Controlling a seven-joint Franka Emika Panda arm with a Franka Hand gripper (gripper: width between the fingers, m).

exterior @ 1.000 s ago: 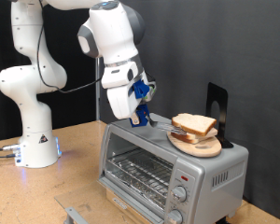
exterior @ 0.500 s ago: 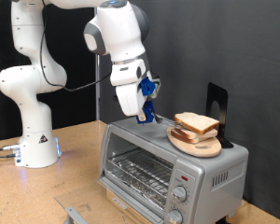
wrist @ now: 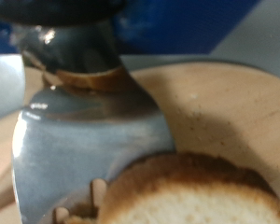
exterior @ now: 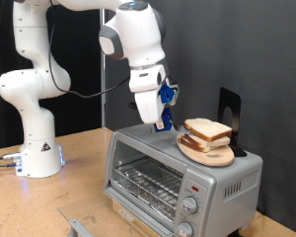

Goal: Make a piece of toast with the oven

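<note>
Since a second ago the arm has swung toward the exterior view's right, so the gripper [exterior: 164, 122] now hangs just above the oven's top, close beside the stacked bread. Near to far in the exterior view: the grey handle of the oven door at the bottom edge, then the oven [exterior: 178, 173], door folded down, wire rack visible through the open front, two knobs on its right panel. On its roof sits the round wooden plate [exterior: 190, 150] with the stack of slices [exterior: 207, 133]; a black stand [exterior: 229, 117] is behind it, and the white robot base [exterior: 35, 148] is at far left. Fingers are the blue pieces below the wrist, can't tell their spacing from this view. Wrist view adds what the exterior misses: the metal blade of a spatula close up, blurred, over the plate, with the crust of the top slice [wrist: 191, 191] right next to it. The spatula's handle is held between the fingers.
</note>
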